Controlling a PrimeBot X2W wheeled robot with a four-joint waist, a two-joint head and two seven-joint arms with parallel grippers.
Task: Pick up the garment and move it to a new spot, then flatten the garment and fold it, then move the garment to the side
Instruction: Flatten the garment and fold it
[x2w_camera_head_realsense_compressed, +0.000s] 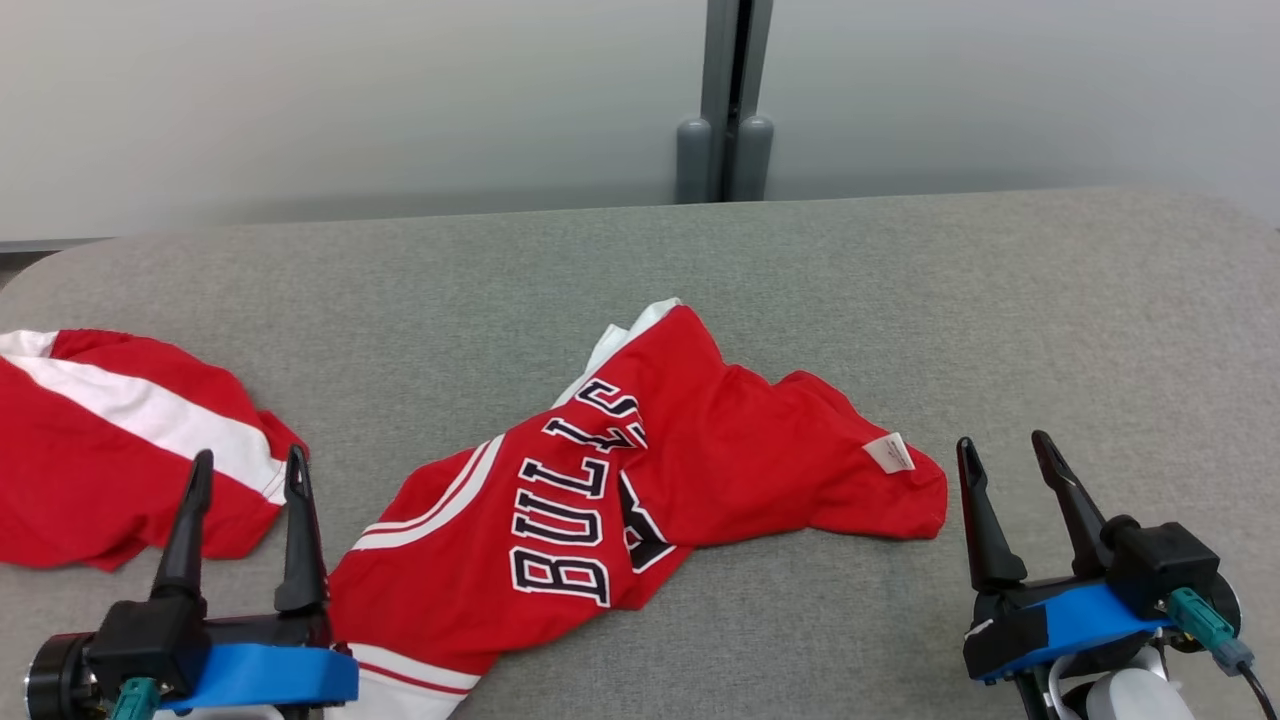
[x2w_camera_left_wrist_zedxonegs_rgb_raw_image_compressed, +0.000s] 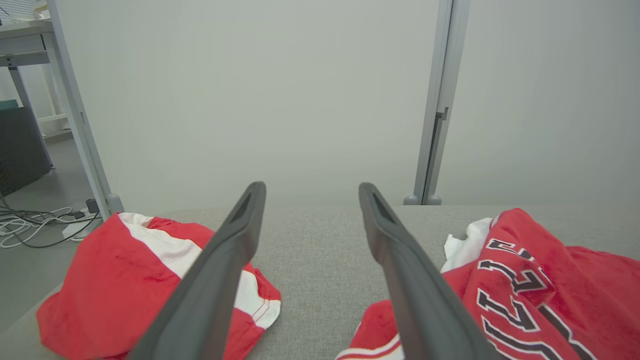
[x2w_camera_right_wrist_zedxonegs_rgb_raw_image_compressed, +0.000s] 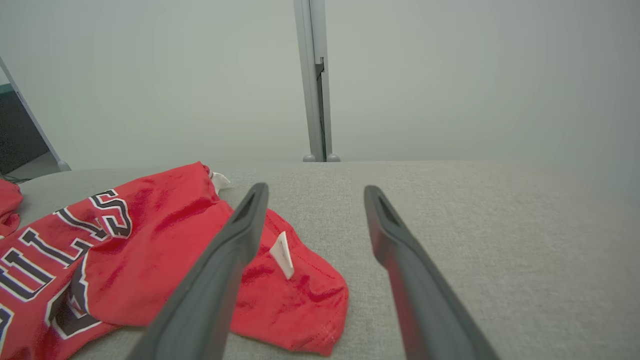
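the crumpled red "bulls" basketball jersey (x2w_camera_head_realsense_compressed: 700, 470) lies mid grey fabric table (x2w_camera_head_realsense_compressed: 900, 280), between the left hand (x2w_camera_head_realsense_compressed: 249, 455) and right hand (x2w_camera_head_realsense_compressed: 1002, 440), the 2 with fingers apart, empty. flattening, folding and moving aside look undone.

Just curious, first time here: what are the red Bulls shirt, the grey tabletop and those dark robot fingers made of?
Red Bulls shirt: soft matte knit cloth, perhaps polyester; it lies in loose crumpled folds. Grey tabletop: seemingly a felt-like fabric cover; fine speckled weave, no shine. Dark fingers: probably moulded plastic or rubber; smooth, matte, slotted tips.
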